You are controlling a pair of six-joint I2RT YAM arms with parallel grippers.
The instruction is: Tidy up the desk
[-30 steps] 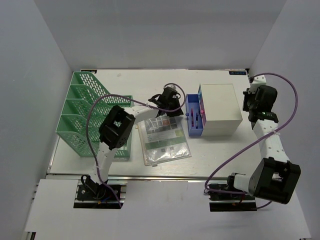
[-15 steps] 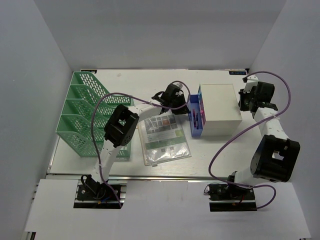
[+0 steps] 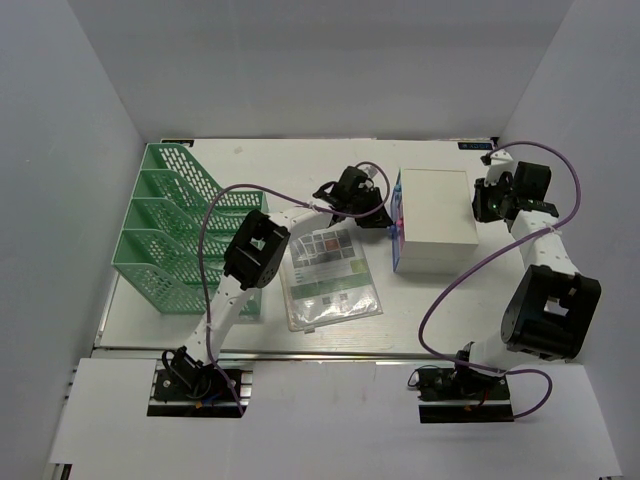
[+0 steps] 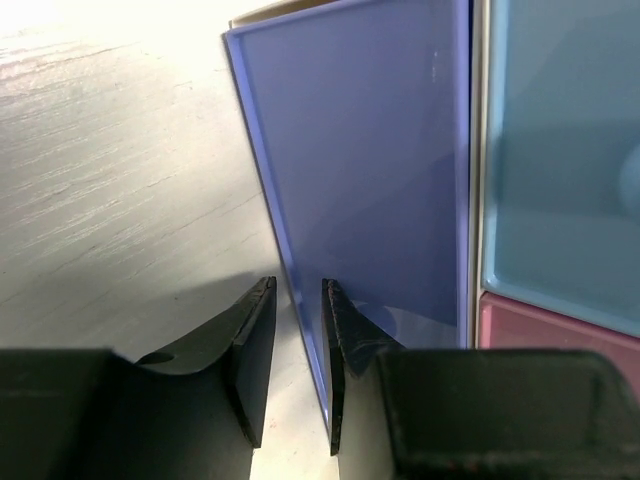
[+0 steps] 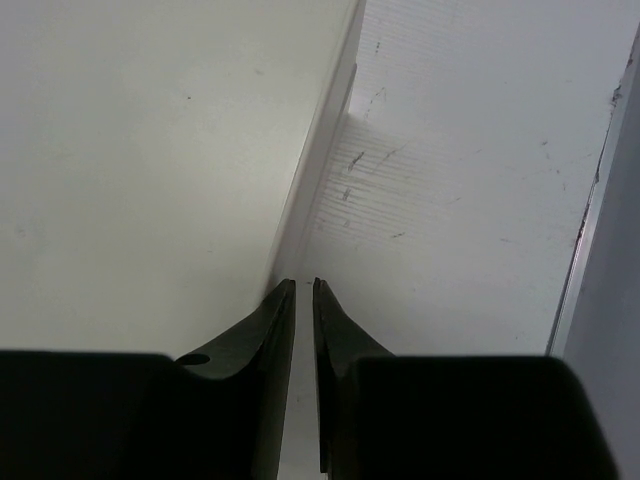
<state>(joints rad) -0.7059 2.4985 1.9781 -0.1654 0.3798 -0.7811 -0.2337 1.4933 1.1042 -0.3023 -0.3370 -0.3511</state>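
Desk [image 3: 440, 300]: one white top between grey walls, under everything, with a rail along its near edge.

Top view: one green file rack [image 3: 170, 240] of four slots is seen at the left, one clear packet [image 3: 330, 275] at the centre and one white box [image 3: 435, 205] to its right. The left gripper [image 3: 388, 222] is placed at the box's left face, the right gripper [image 3: 482, 205] at its right side.

Left wrist: three fronts are counted, one violet drawer front [image 4: 370, 170], one pale blue drawer front [image 4: 560, 150] and one pink drawer front [image 4: 560, 325]. The jaws are narrowly parted about the violet edge; a pinch cannot be told.

Right wrist: the jaws are slightly parted, with nothing between them.
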